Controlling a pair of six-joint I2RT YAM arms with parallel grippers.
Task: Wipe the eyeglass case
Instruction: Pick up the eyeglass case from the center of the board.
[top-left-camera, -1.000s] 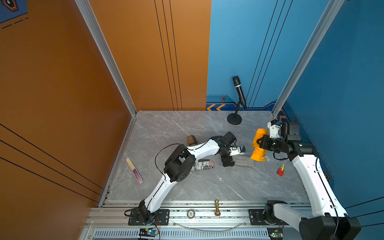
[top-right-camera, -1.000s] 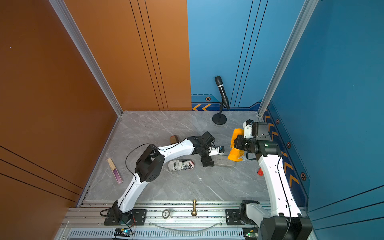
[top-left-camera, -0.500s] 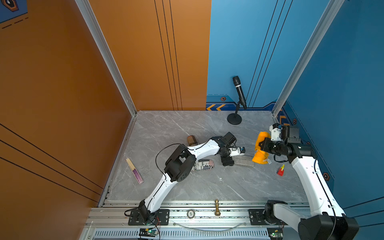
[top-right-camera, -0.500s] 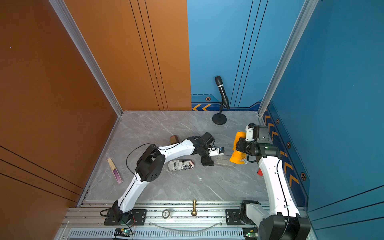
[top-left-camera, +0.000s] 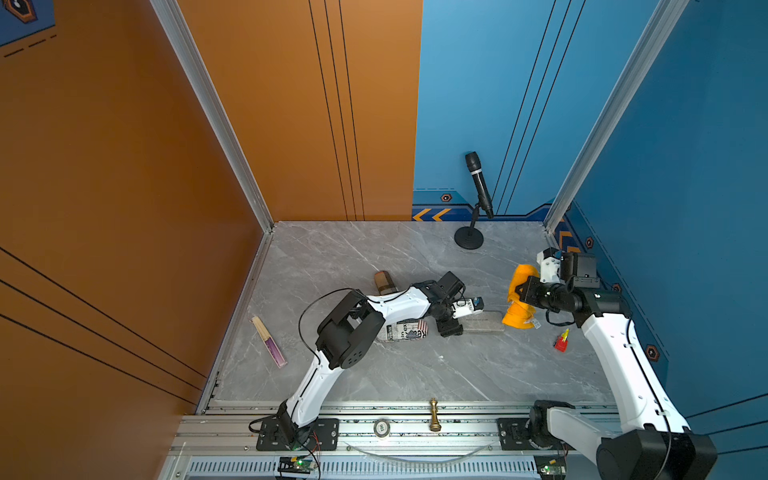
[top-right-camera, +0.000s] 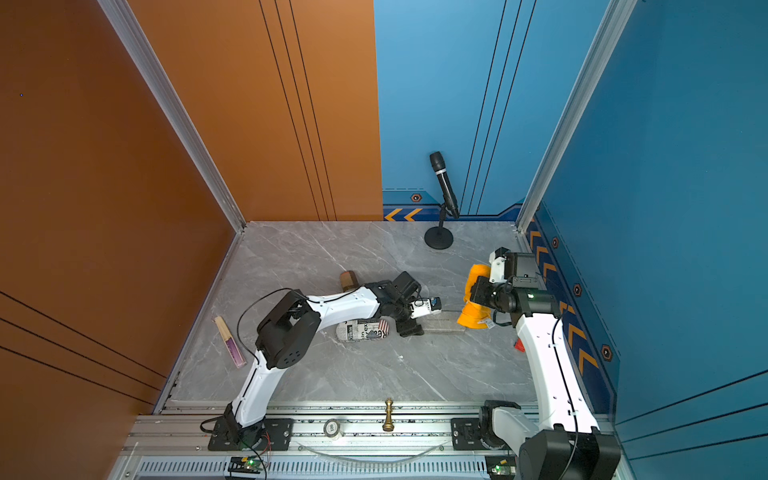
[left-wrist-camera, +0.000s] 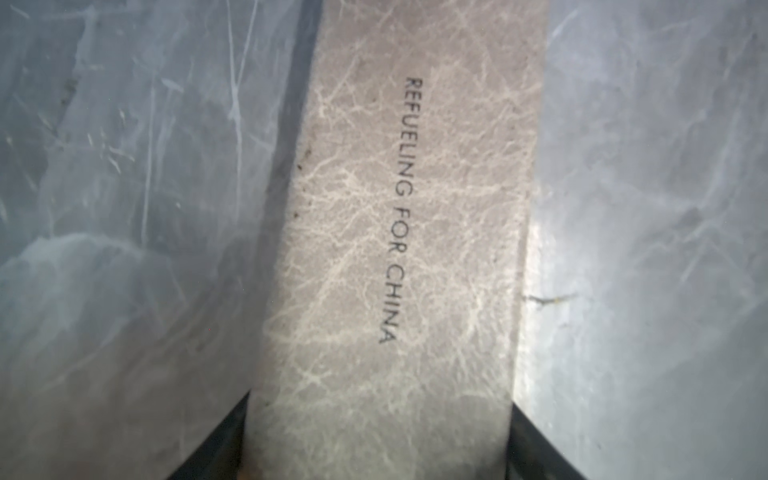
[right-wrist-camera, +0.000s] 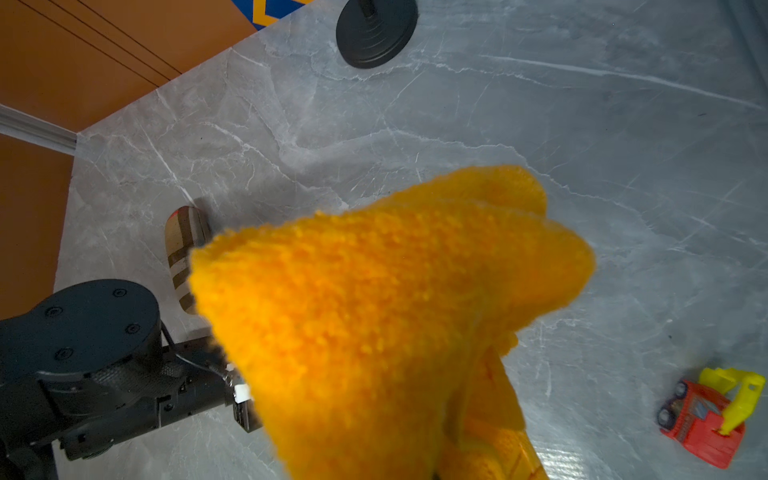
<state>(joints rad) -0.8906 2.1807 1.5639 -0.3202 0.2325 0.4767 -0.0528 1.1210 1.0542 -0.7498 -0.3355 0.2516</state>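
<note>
Altogether: nine loose things, on or beside one grey marble table (top-left-camera: 374, 374).
stick (top-left-camera: 269, 341): one, flat, beige and purple, lying alone near the orange wall, well apart from the rest.
metal disc (top-left-camera: 381, 428): one, round, on the front rail.
brown striped case (top-left-camera: 384, 281): one, lying just behind the left arm (top-left-camera: 399, 305).
newsprint case (top-left-camera: 404, 331): one, on its side, partly under that arm and just beside the left gripper.
chess piece (top-left-camera: 434, 415): one, gold, upright on the front rail near the metal disc.
left gripper (top-left-camera: 457, 320): one, low over the table. In the left wrist view its two dark fingers (left-wrist-camera: 208, 453) lie against the two long sides of the grey eyeglass case, clamped across one end.
microphone (top-left-camera: 478, 185): one, on a round black stand by the blue back wall.
grey eyeglass case (top-left-camera: 484, 323): one, marbled, printed REFUELING FOR CHINA, flat on the table between the two grippers.
orange cloth (top-left-camera: 519, 307): one, hanging from the right gripper. Its lower end is just beside the case's free end, and whether it touches cannot be told.
right gripper (top-left-camera: 523, 291): one, raised above the table, closed tight on the cloth's upper part.
toy truck (top-left-camera: 561, 343): one, red and yellow, near the right wall.
</note>
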